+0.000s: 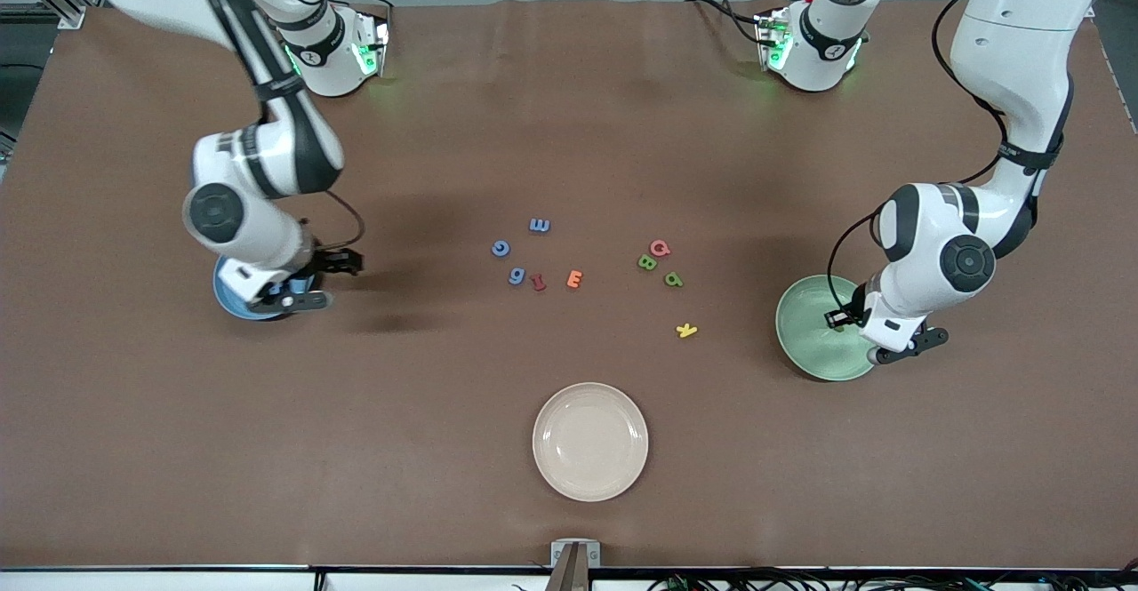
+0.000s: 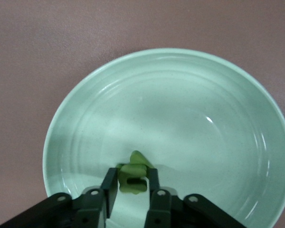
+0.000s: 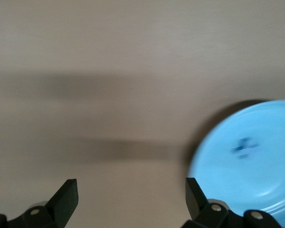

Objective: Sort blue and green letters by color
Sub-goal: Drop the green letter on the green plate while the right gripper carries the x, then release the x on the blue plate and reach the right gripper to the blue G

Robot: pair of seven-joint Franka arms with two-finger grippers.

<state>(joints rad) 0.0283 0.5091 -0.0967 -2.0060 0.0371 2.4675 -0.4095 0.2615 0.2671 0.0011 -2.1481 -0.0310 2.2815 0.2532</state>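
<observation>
- Three dishes sit on the brown table [image 1: 178, 449]; nearest the front camera is a cream plate [image 1: 590, 441], bare.
- Farther back, a yellow letter [image 1: 686, 331] lies alone between the cream plate and the letter cluster.
- Toward the left arm's end, the green plate [image 1: 805, 329] lies under the left claw [image 2: 132, 190], whose fingers pinch a green letter [image 2: 133, 176] just above the plate's inner surface.
- Toward the right arm's end, the blue plate [image 3: 256, 161] carries one small blue letter [image 3: 244, 147], blurred; the right claw [image 3: 130, 197] hangs spread wide with nothing between its fingers, over bare table just beside that plate.
- Mid-table, two green letters [image 1: 660, 270] lie close together beside a pink letter [image 1: 659, 247].
- Nearby toward the right arm's end sit an orange letter [image 1: 574, 279] and a red letter [image 1: 538, 282], the red one close to a blue piece.
- Three blue letters [image 1: 517, 250] lie loose there, one farthest from the camera.
</observation>
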